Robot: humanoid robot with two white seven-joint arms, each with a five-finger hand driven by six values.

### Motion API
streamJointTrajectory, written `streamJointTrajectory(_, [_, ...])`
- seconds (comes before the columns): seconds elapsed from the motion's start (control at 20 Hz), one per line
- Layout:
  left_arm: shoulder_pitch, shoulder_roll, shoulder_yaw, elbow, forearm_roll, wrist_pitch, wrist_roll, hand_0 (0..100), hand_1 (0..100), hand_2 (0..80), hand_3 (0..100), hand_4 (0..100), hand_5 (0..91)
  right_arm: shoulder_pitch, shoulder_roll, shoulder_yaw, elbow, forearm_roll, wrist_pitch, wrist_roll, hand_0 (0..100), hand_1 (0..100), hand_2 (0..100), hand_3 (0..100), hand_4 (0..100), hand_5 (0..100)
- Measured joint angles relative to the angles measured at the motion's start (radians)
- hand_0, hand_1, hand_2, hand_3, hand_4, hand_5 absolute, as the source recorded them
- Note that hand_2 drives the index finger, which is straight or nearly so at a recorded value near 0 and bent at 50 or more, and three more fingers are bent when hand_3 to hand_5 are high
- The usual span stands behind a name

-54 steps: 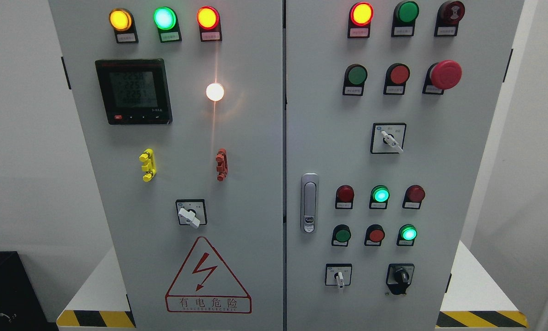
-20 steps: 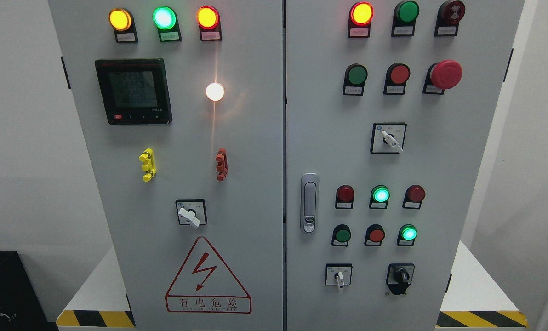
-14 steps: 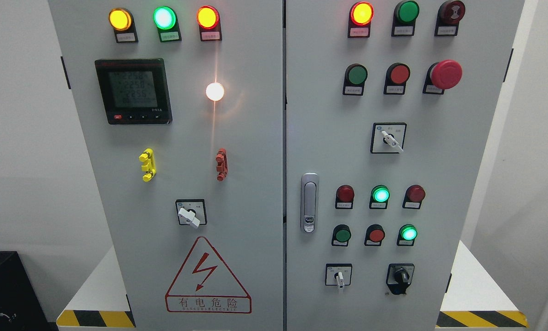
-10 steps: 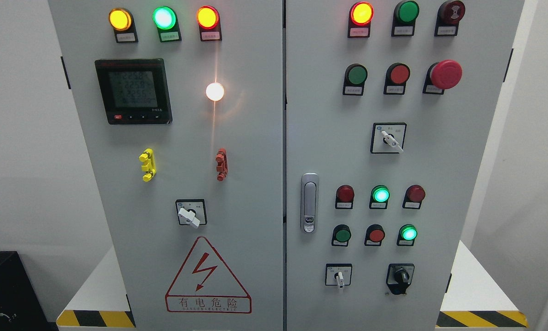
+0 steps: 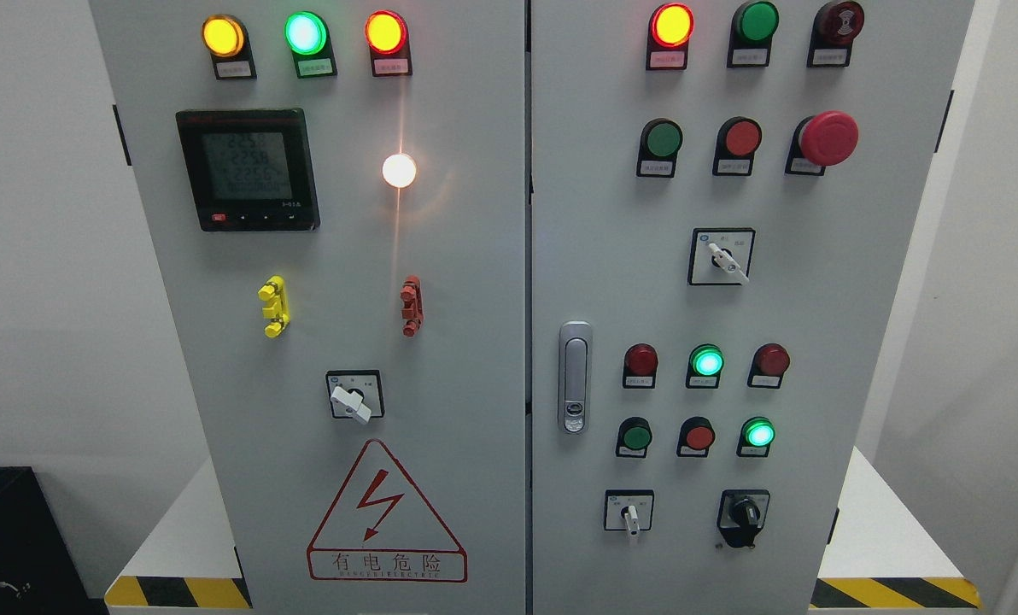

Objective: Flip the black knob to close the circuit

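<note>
Head view shows nothing changed: black knob (image 5: 744,513), right of white selector (image 5: 629,515), untouched, my hands unseen, finger state unknown.

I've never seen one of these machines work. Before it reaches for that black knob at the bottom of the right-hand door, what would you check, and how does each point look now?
1. Black knob in plain view on the right door, nothing in front of it: ok.
2. Neighbour told apart: the white selector switch sits to its left, with a gap between them: ok.
3. A robot hand ready near the knob: not ok, no hand or arm shows in the picture.
4. Knob's present position: cannot tell, its pointer and markings are too small to read.
5. Red emergency stop button far from the path, up at the door's top right: ok.
6. Right door shut, its handle lying flat: ok.
</note>
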Motion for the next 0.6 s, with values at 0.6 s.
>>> streamJointTrajectory(0.6, [0.0,0.0,0.0,0.0,0.0,0.0,0.0,12,56,0.0,0,0,0.0,-0.06,0.005,0.005,-0.044,0.068,0.016,0.003,0,2,89,100,95,100])
